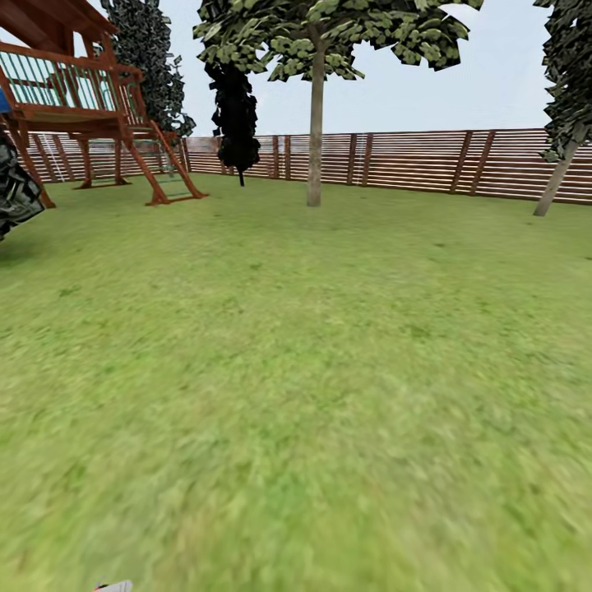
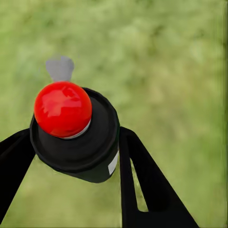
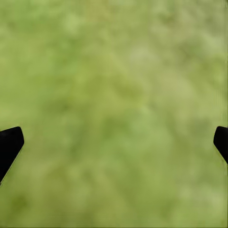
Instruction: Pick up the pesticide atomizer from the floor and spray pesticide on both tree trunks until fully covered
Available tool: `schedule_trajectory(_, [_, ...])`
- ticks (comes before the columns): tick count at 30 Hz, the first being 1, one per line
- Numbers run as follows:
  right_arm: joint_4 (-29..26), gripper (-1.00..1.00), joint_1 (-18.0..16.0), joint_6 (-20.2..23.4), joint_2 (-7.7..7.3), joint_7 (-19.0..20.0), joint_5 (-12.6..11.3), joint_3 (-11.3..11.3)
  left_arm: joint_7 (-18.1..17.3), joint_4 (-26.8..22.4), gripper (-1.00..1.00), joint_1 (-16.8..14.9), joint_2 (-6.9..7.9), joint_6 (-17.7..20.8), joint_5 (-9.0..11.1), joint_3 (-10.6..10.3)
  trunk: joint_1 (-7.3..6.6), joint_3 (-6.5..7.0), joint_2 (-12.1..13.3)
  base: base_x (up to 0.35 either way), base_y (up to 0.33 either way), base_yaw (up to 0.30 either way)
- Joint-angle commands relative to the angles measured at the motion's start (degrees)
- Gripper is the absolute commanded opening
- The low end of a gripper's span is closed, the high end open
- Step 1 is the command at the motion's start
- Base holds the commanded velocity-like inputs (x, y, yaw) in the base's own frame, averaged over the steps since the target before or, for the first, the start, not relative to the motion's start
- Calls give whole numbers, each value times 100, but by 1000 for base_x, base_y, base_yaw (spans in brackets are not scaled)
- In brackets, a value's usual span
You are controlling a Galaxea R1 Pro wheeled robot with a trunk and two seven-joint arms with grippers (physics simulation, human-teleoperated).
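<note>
The left gripper [image 2: 76, 156] is clamped on the atomizer [image 2: 78, 137]: in the left wrist view its two black fingers [image 2: 142, 175] press against either side of the black body, whose red cap [image 2: 62, 108] faces the camera with a grey nozzle [image 2: 60, 68] jutting out beyond it, blurred grass behind. The bottle's long axis runs roughly along the fingers, toward the wrist camera. In the head view a small grey and red scrap [image 1: 113, 586] at the very bottom edge, left of centre, is probably the top of that same bottle, held low and close to the body. The right gripper [image 3: 114, 142] is spread wide and carries nothing; its two dark fingertips [image 3: 9, 145] sit at opposite edges of the right wrist view with bare lawn between them. Ahead lies a broad stretch of lawn [image 1: 296, 370]. Beyond it, well apart from the robot and a little right of centre, stands one tree [image 1: 316, 123] with a smooth pale trunk in front of the slatted fence [image 1: 411, 160]; a second, leaning trunk [image 1: 557, 181] shows far off at the right edge. A dark narrow tree [image 1: 235, 115] and a wooden play tower [image 1: 74, 99] stand to the left of the near tree. So the pickup looks done and the spraying has not begun: the centre trunk lies forward and slightly to the right of the left arm that holds the bottle, too far to spray from here, so the base probably has to drive closer first. Which way the nozzle will point relative to the trunk cannot be told.
</note>
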Motion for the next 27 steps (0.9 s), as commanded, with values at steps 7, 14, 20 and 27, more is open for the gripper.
schedule_trajectory(7, [0, 100, 0, 0, 1, 0, 0, 0, 0, -1, -100, -1, 0, 0, 2, -2, 0, 0, 0, 340, -93, 0])
schedule_trajectory(14, [0, 100, 0, 2, 1, 0, 0, 0, 0, -1, -100, 0, 0, 0, 2, -1, 0, 0, 0, 341, -93, 0])
schedule_trajectory(20, [-1, 100, 0, 0, -1, 0, 0, 0, 0, -1, -100, 0, 0, 0, 2, -2, 0, 0, 0, 340, -93, 0])
schedule_trajectory(27, [0, 100, 0, 0, 2, 0, 0, 0, 0, -1, -100, 1, 0, 0, 0, -2, 0, 0, 0, 341, -93, 0])
